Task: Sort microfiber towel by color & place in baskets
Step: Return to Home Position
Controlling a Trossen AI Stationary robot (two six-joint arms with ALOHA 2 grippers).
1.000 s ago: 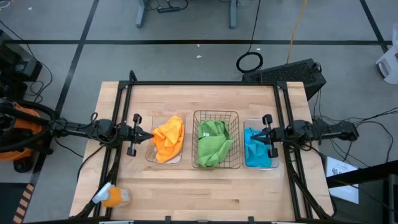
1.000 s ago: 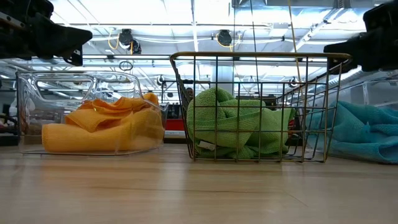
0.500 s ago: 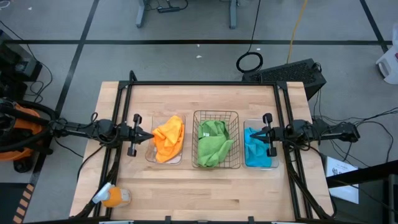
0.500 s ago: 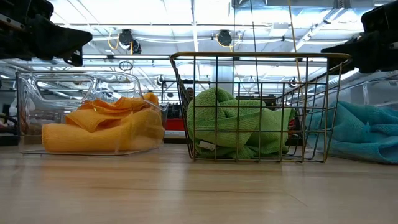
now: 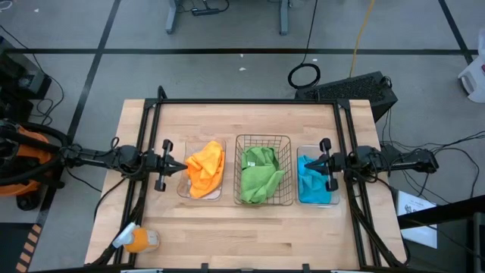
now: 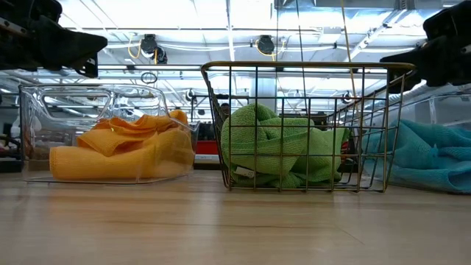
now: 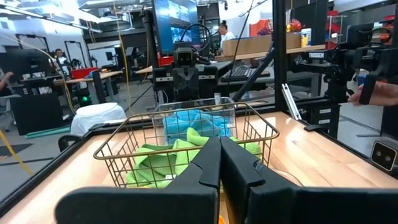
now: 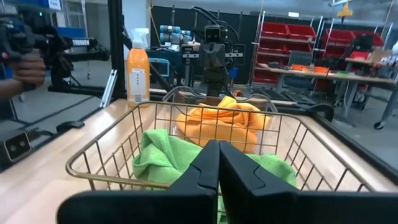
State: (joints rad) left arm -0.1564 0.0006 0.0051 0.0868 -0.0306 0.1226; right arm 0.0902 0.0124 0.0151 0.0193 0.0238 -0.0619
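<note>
High view, from the left: left gripper (image 5: 182, 164) clenched, empty, at the edge of the left clear bin (image 5: 191, 148) holding orange towels (image 5: 206, 168); wire basket (image 5: 263, 137) holds green towels (image 5: 259, 176); right clear bin (image 5: 317, 150) holds blue towels (image 5: 311, 186), right gripper (image 5: 309, 162) clenched, empty, above them

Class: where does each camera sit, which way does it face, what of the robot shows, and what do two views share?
High view: above the table, looking straight down; left gripper and right gripper flank the baskets.
Low view: table-top height, facing the room; left arm and right arm at upper corners.
Left wrist view: past its shut fingers, across the wire basket, toward the right arm.
Right wrist view: past its shut fingers toward the left arm.
Shared: both wrist views show the green towels.
</note>
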